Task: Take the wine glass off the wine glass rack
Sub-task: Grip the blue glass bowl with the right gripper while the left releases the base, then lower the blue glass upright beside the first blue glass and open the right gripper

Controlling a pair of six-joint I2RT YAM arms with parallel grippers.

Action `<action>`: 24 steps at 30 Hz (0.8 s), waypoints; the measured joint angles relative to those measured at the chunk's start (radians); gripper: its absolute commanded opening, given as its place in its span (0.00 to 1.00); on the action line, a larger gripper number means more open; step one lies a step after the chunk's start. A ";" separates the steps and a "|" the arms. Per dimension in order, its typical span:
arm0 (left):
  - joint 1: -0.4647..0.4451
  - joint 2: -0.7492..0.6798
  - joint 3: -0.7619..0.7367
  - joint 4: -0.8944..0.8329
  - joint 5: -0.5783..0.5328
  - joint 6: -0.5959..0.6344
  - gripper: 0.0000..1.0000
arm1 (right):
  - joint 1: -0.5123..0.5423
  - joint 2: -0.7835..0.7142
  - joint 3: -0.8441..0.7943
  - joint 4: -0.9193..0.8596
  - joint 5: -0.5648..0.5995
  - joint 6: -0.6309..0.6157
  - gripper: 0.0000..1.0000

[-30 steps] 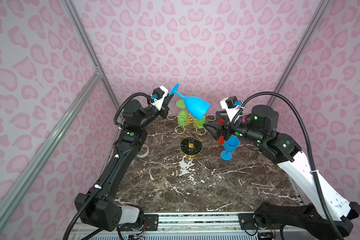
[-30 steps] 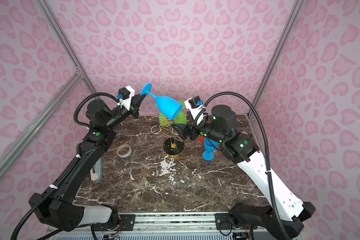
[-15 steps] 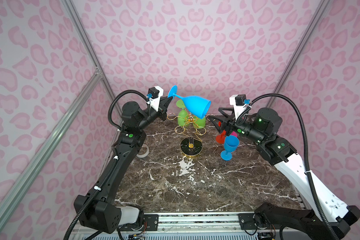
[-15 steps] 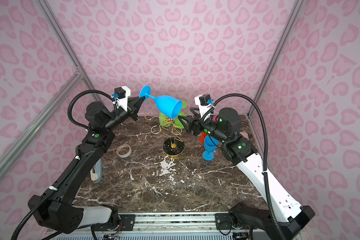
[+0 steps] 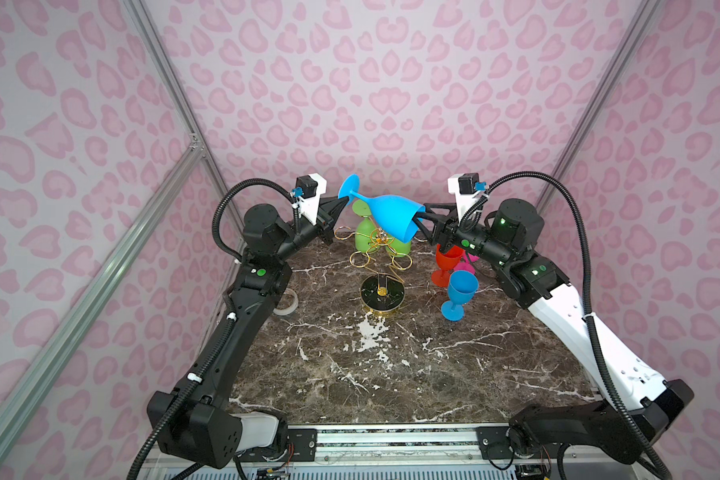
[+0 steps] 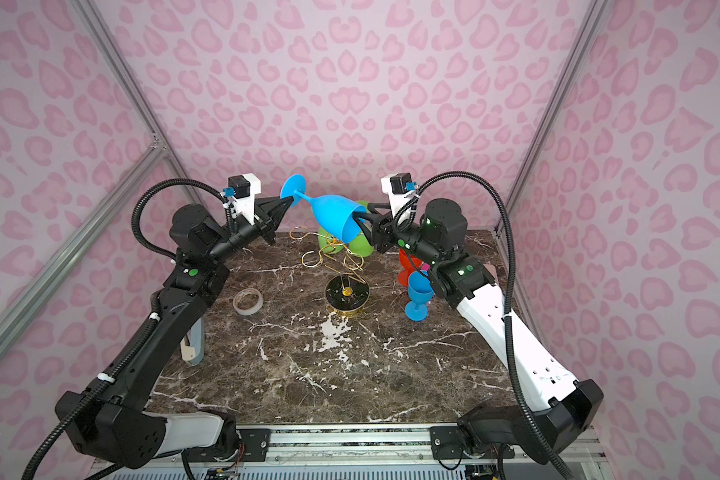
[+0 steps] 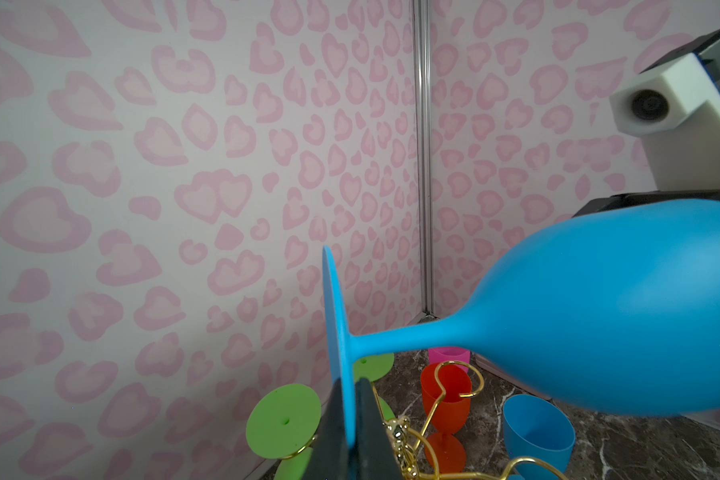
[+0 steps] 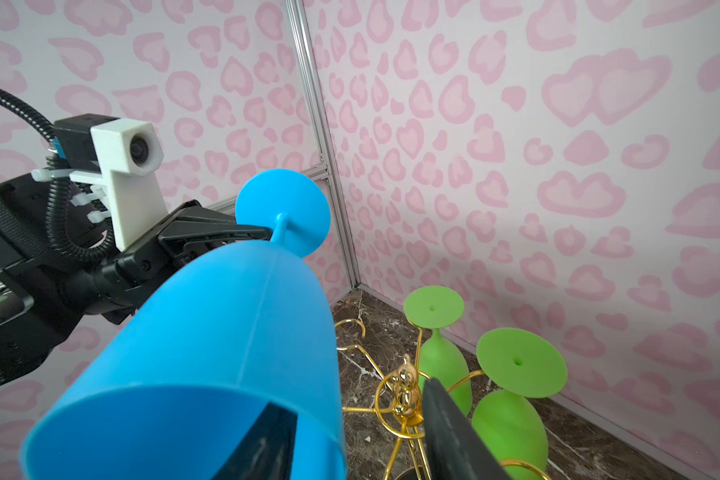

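Observation:
A blue wine glass (image 5: 391, 216) (image 6: 333, 216) hangs tilted in the air above the gold wire wine glass rack (image 5: 377, 245) (image 6: 341, 257), clear of its arms. My left gripper (image 5: 344, 200) (image 6: 288, 200) (image 7: 350, 386) is shut on the rim of the glass's foot. My right gripper (image 5: 422, 220) (image 6: 364, 218) (image 8: 356, 397) straddles the bowl's rim (image 8: 225, 332), one finger inside and one outside. The outer finger (image 8: 441, 411) stands apart from the wall, so the jaws are open. Two green glasses (image 5: 364, 237) (image 8: 512, 424) hang upside down on the rack's far arms.
Right of the rack's black base (image 5: 382, 293), a red glass (image 5: 447, 259), a pink one (image 5: 468, 264) and a second blue glass (image 5: 460, 291) stand upright. A tape roll (image 6: 248, 301) lies on the left. A pale tool (image 6: 192, 345) rests at the left edge.
My right gripper has moved across to the blue glass's mouth, and its jaws have narrowed. The left gripper, still holding the foot, stayed almost in place.

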 measured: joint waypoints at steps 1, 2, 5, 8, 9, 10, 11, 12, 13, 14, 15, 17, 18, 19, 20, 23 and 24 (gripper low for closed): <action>0.000 0.000 0.000 0.000 0.006 -0.005 0.03 | 0.000 0.005 0.008 0.004 -0.002 0.005 0.36; 0.000 0.000 0.000 0.000 0.018 -0.013 0.03 | 0.000 0.009 0.014 0.010 -0.006 0.007 0.31; 0.000 0.000 0.000 0.000 0.027 -0.034 0.03 | 0.000 0.021 0.024 0.018 -0.026 0.013 0.14; 0.000 0.000 0.000 0.000 0.034 -0.056 0.07 | 0.001 0.025 0.030 0.018 -0.041 0.018 0.00; 0.000 0.000 0.000 0.000 0.035 -0.063 0.09 | 0.001 0.024 0.030 0.018 -0.045 0.020 0.00; 0.000 0.000 0.000 0.000 0.037 -0.066 0.13 | 0.001 0.023 0.030 0.018 -0.044 0.022 0.00; 0.000 0.000 0.000 0.002 0.042 -0.072 0.16 | 0.001 0.022 0.030 0.017 -0.044 0.024 0.00; 0.000 0.000 0.000 0.003 0.050 -0.076 0.18 | 0.002 0.021 0.030 0.016 -0.045 0.031 0.00; 0.000 0.000 0.000 0.007 0.059 -0.083 0.23 | 0.002 0.020 0.032 0.014 -0.045 0.033 0.00; 0.000 0.000 0.000 0.010 0.059 -0.083 0.27 | 0.003 0.017 0.032 0.013 -0.044 0.033 0.00; 0.000 0.000 0.000 0.014 0.059 -0.084 0.31 | 0.004 0.013 0.034 0.008 -0.044 0.034 0.00; 0.000 0.000 0.000 0.018 0.049 -0.087 0.42 | 0.007 -0.004 0.034 -0.006 -0.044 0.036 0.00; 0.001 0.000 0.000 0.019 0.040 -0.088 0.46 | 0.007 -0.015 0.034 -0.015 -0.043 0.036 0.00; 0.003 0.000 0.000 0.018 0.029 -0.091 0.49 | 0.007 -0.027 0.034 -0.028 -0.042 0.036 0.00; 0.005 0.000 0.000 0.019 0.024 -0.092 0.51 | 0.007 -0.041 0.034 -0.040 -0.040 0.036 0.00; 0.008 -0.010 -0.003 0.021 0.023 -0.100 0.55 | 0.010 -0.082 0.030 -0.089 -0.028 0.033 0.00; 0.011 -0.015 -0.004 0.023 0.026 -0.107 0.57 | 0.011 -0.098 0.027 -0.111 -0.026 0.032 0.00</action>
